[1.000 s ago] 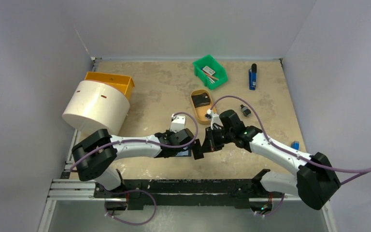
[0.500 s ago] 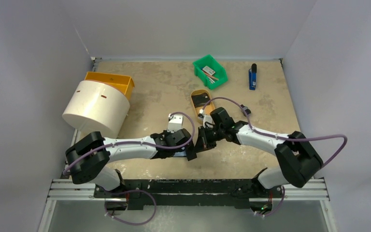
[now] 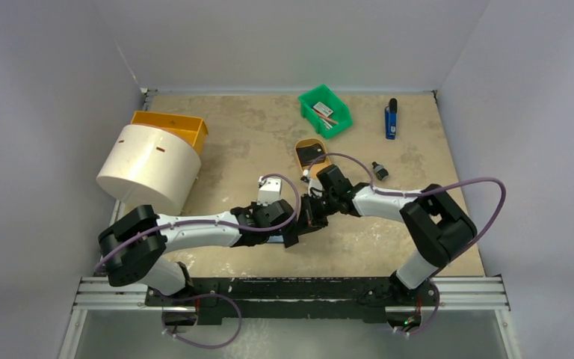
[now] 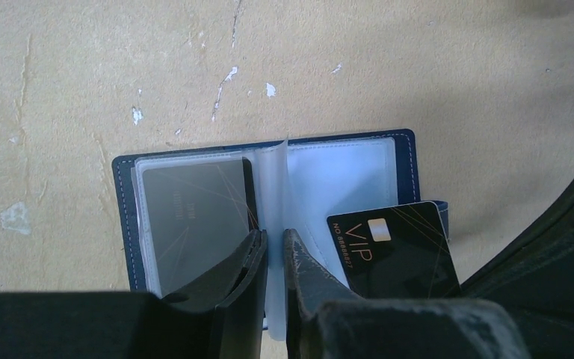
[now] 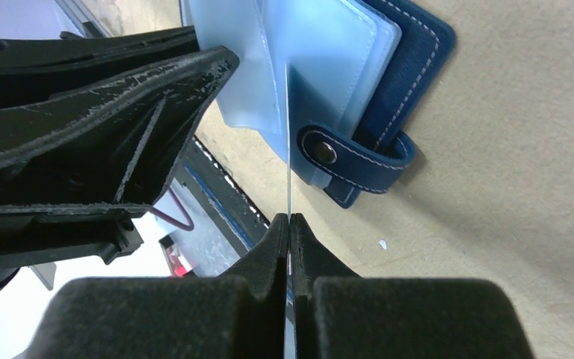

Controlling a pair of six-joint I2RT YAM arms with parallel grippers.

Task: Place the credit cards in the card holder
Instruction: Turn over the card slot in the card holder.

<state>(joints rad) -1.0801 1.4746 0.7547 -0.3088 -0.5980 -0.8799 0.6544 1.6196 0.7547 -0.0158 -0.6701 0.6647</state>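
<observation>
While the left end effector (image 4: 273, 258) pinches an upright clear sleeve (image 4: 275, 187) at the spine of the card holder (image 4: 344, 176), the right end effector (image 5: 289, 224) is pressed together on a black VIP card (image 4: 392, 250), held edge-on with one corner over the holder's right-hand page. The holder lies open on the table (image 4: 418, 75), near the front edge between the two arms. A grey card (image 4: 194, 217) sits in its left pocket, and its snap tab (image 5: 351, 153) curls back over the side.
</observation>
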